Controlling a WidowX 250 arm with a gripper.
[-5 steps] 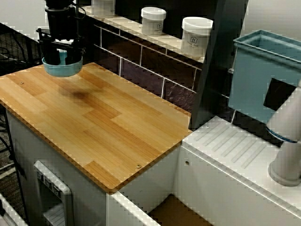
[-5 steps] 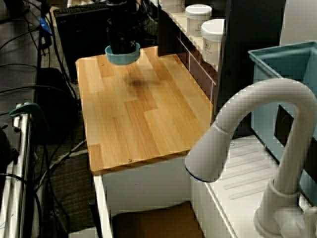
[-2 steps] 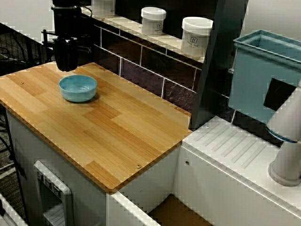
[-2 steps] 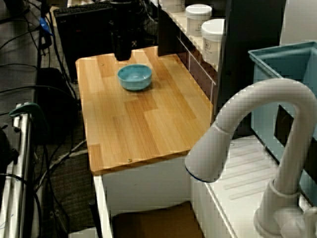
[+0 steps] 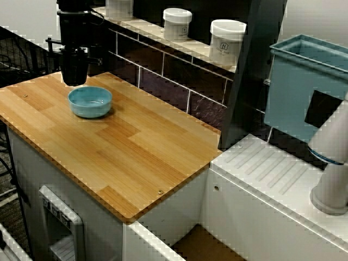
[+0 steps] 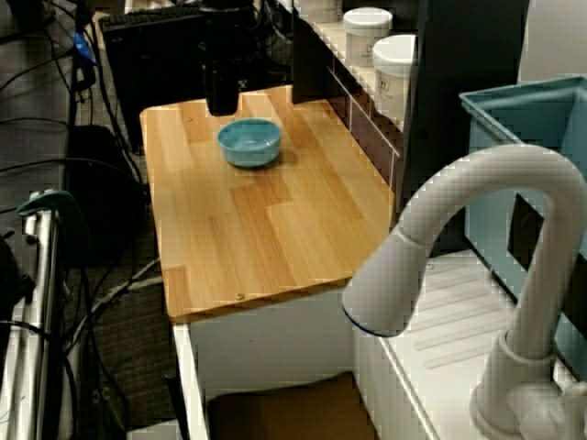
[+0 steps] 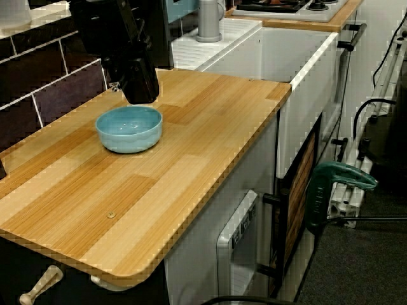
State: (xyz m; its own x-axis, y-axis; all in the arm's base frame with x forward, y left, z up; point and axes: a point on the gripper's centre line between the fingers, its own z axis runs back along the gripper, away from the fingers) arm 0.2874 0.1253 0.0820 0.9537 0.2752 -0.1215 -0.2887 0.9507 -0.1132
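Gripper (image 7: 141, 95) just beside blue bowl (image 7: 129, 129); fingers dark blur, spread unreadable; top cropped.

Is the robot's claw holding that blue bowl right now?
No, the blue bowl sits by itself on the wooden counter, while the gripper hangs just above its far rim, apart from it.
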